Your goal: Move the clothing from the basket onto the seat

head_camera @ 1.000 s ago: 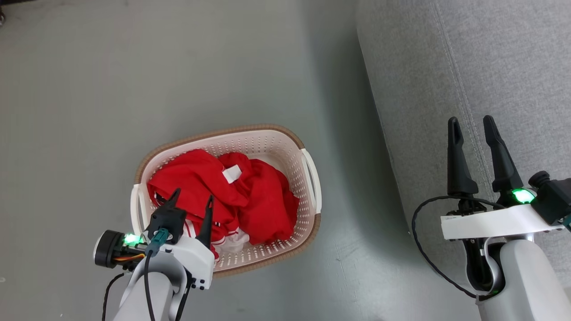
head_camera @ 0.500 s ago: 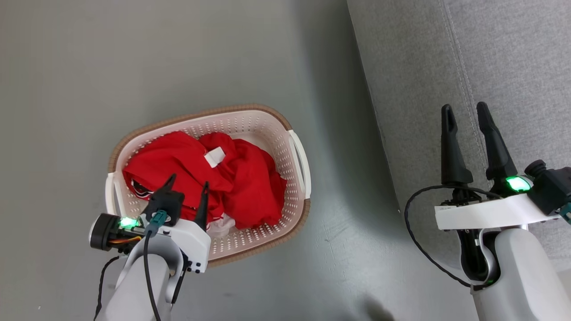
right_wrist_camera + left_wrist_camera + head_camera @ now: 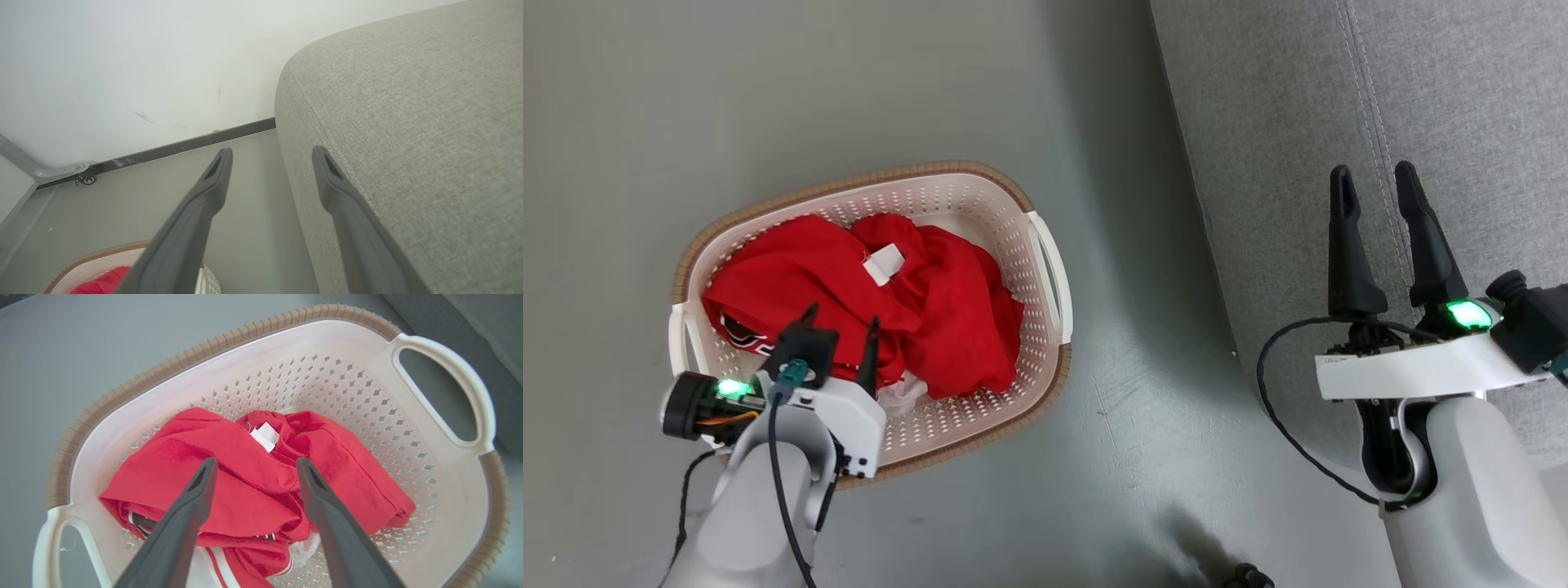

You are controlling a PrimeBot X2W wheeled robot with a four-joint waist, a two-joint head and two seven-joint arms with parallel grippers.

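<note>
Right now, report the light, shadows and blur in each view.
Head view: even light, sharp; a shadow lies on the floor along the seat. Left wrist view: the wide angle bows the basket rim; the clothing and the left gripper are crisp. Right wrist view: the wall is nearly washed out; the right gripper looks sharp at its tips.
</note>
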